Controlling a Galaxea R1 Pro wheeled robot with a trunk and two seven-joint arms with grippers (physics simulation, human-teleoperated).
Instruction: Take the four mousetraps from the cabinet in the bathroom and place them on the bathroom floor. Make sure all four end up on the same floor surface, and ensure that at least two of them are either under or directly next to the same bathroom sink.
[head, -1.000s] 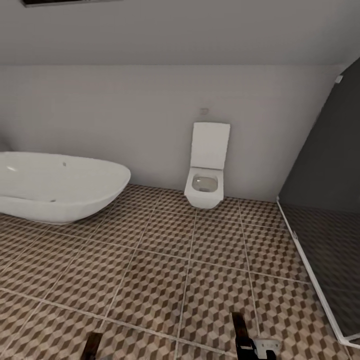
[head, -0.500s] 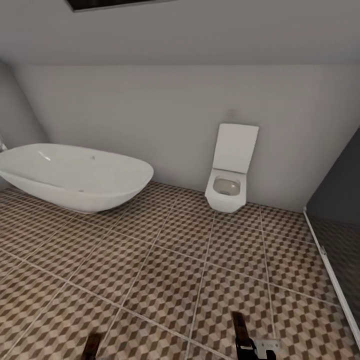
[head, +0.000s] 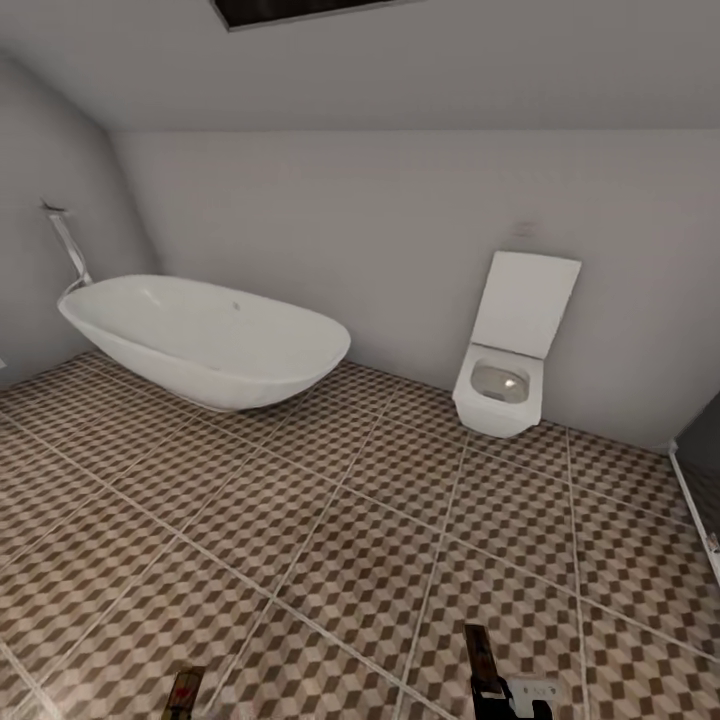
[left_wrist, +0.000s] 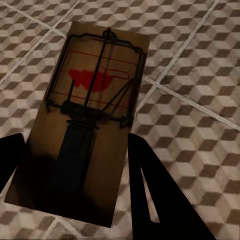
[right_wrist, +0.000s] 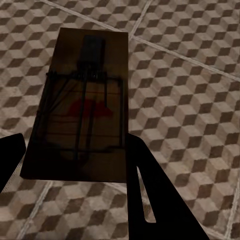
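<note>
Gripping a mousetrap (left_wrist: 87, 125) between its fingers, the left gripper (left_wrist: 75, 175) hangs over the floor (left_wrist: 200, 75); the right gripper (right_wrist: 75, 175) clamps another trap (right_wrist: 82, 105).

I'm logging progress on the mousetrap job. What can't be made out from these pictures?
- Left wrist view: the near end of the mousetrap is in shadow between the left end effector fingers, so contact is unclear.
- Right wrist view: the other mousetrap is dark, its red mark faint.
- Head view: the trap is cut off by the lower edge.
- Head view: the toilet bowl's inside is too small to read.
</note>
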